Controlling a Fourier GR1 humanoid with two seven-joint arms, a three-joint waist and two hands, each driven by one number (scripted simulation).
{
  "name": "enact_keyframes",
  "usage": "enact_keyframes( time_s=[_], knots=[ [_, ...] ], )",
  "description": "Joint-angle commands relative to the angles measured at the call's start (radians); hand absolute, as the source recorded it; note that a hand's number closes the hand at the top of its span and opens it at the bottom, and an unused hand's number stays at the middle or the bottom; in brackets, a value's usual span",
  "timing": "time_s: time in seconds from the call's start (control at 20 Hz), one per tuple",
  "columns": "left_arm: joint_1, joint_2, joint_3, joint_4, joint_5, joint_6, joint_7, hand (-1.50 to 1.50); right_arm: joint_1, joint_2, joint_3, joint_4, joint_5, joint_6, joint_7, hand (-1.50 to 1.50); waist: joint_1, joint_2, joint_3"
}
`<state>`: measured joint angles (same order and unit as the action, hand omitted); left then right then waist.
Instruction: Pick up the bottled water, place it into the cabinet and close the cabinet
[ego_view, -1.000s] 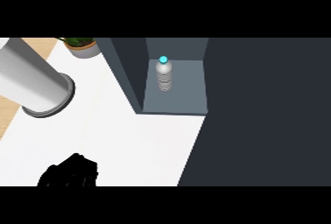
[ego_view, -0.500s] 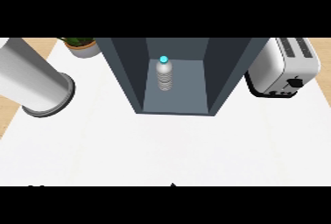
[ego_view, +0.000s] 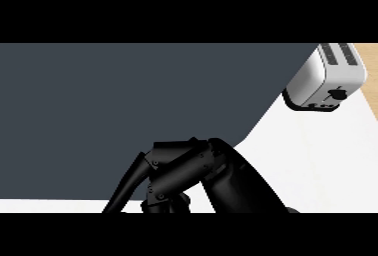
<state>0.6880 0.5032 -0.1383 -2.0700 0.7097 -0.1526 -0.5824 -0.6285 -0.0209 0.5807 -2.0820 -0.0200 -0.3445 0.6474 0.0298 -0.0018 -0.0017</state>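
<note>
1. A black robot hand (ego_view: 184, 170) rises from the lower edge of the head view, near its middle. By the way its arm comes in from the lower right, it reads as the robot's right.
2. Its fingers (ego_view: 129, 182) are bent, running left from the knuckles and then turning down at the joints. They are curled rather than spread, and nothing can be seen held in them.
3. Directly above and to the left of the robot hand, a broad slate-grey cabinet panel (ego_view: 133, 100) fills most of the view. The knuckles overlap the panel's lower edge, but whether they touch it cannot be told.
4. The bottled water is out of sight in this view. The grey panel covers everything above and to the left of the robot hand, so the bottle's place cannot be told.
5. Up and well to the right of the robot hand, a silver toaster (ego_view: 325, 80) with black slots and a dark base stands just beside the panel's right edge.
6. The white worktop (ego_view: 317, 160) shows to the right of the robot hand, and as a thin strip to its lower left, below the panel.
</note>
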Motion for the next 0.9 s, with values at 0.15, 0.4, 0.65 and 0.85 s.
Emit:
enact_keyframes(
  time_s=[0.15,0.4,0.65,0.85],
  knots=[
    [0.112,0.030,0.127,0.021,0.051,-0.138,-0.059,1.50,-0.129,0.020,-0.197,0.276,-0.092,0.091,-0.120,1.50,0.004,0.003,0.001],
    [0.093,0.022,0.144,0.034,0.084,-0.160,-0.019,1.50,-0.145,0.014,-0.254,0.450,-0.132,0.193,-0.214,1.50,-0.006,0.005,0.002],
    [0.062,-0.020,0.141,0.071,0.045,-0.165,-0.010,1.50,-0.245,0.020,-0.250,0.626,-0.152,0.137,-0.279,1.50,-0.006,0.004,0.001],
    [0.036,0.008,0.183,0.055,0.091,-0.150,0.030,1.50,-0.284,-0.009,-0.385,0.770,-0.177,0.268,-0.331,1.50,-0.006,0.010,0.001]
  ],
)
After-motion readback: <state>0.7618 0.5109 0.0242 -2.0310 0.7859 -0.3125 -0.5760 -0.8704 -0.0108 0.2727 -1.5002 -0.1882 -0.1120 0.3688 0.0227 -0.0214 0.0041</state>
